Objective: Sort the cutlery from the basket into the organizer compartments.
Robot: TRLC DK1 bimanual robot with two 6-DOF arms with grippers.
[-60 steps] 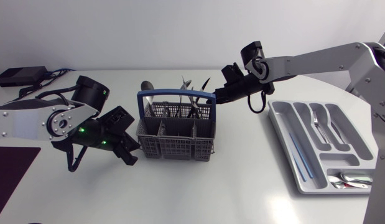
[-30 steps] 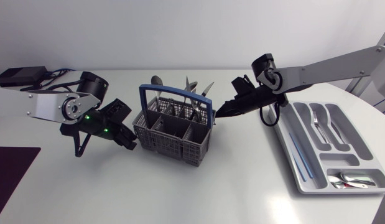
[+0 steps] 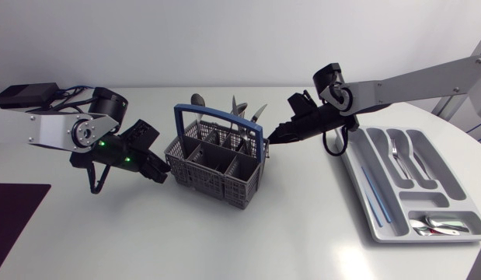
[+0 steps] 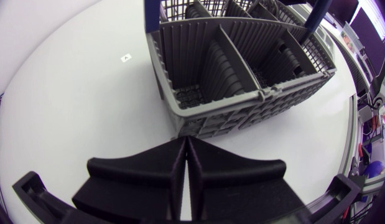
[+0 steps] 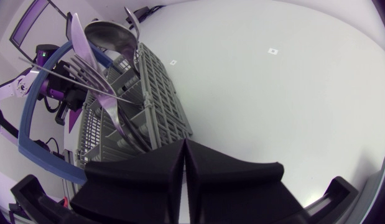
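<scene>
Our left jaws, pressed together, sit at one side of the grey basket point(image 3: 217, 159) at mid-counter point(image 3: 287, 233). Our right jaws, also together, sit at its opposite rim. Cutlery point(image 3: 242, 109) stands in its far compartments, and the organizer point(image 3: 380, 222) lies well apart, beyond our right arm.

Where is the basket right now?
In the head view, the basket stands mid-table between the left gripper and the right gripper; the organizer lies farther right.
</scene>
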